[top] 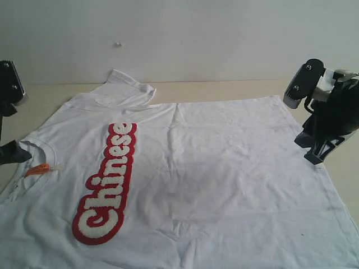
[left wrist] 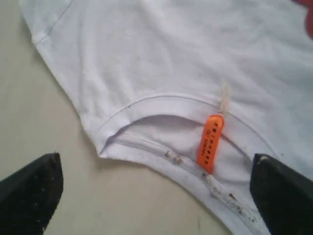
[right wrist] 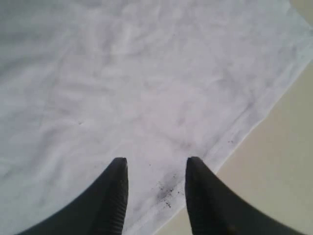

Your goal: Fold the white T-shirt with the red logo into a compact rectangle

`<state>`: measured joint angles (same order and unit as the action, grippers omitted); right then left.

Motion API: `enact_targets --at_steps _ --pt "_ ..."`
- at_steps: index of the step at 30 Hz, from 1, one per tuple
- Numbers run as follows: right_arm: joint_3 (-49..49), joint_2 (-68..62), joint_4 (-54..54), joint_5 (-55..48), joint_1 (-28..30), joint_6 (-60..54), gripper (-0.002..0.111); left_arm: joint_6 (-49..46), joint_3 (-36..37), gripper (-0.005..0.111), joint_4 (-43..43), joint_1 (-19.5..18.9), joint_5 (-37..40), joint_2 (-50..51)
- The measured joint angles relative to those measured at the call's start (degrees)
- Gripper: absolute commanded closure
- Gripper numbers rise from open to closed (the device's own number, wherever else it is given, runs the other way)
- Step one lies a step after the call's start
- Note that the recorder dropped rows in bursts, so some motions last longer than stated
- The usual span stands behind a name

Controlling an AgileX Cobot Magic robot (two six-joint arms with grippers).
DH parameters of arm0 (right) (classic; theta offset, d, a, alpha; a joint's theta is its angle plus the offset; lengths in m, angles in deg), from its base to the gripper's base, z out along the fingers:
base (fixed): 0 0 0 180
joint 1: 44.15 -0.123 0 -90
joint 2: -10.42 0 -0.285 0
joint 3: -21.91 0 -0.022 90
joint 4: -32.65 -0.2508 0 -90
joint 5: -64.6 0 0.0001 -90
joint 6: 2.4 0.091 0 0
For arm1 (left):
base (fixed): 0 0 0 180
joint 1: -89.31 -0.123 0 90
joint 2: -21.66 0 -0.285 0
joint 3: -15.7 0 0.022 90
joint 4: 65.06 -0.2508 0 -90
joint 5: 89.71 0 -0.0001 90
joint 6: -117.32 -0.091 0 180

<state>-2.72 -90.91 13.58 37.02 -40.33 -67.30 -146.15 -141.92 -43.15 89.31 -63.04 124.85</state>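
Two claws, both spread, nothing pinched: left gripper (left wrist: 156, 164) straddles the collar (left wrist: 161, 105) by the orange neck tag (left wrist: 210, 142), right gripper (right wrist: 156, 166) sits over the hem (right wrist: 244, 122). White T-shirt (top: 224, 168) lies flat on the table (top: 224, 87), red logo (top: 106, 185) up. Likely light, limp cotton, with the logo strip stiffer, so you pinch seams at shoulder and hem, not mid-panel.

Beige table (top: 224, 91), pale wall (top: 224, 33) behind

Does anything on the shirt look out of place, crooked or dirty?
The white T-shirt lies mostly flat, but its far sleeve is bunched up and folded over instead of spread out. Small dark specks also dot the hem and the neck seam.
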Motion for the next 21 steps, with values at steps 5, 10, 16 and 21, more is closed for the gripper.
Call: enact_targets --at_steps 5,10,16,21 --pt "0.0 0.0 0.0 0.1 0.0 0.0 0.069 -1.6 -7.9 0.003 -14.8 2.4 18.6 -0.4" --pt "0.0 0.0 0.0 0.1 0.0 0.0 0.069 -6.7 -6.9 0.003 -25.3 3.7 21.1 -0.5" --pt "0.0 0.0 0.0 0.1 0.0 0.0 0.069 -8.0 -6.3 0.003 -26.8 3.7 18.4 -0.5" --pt "0.0 0.0 -0.1 0.1 0.0 0.0 0.069 -8.7 -5.8 0.003 -24.4 3.7 18.0 -0.5"
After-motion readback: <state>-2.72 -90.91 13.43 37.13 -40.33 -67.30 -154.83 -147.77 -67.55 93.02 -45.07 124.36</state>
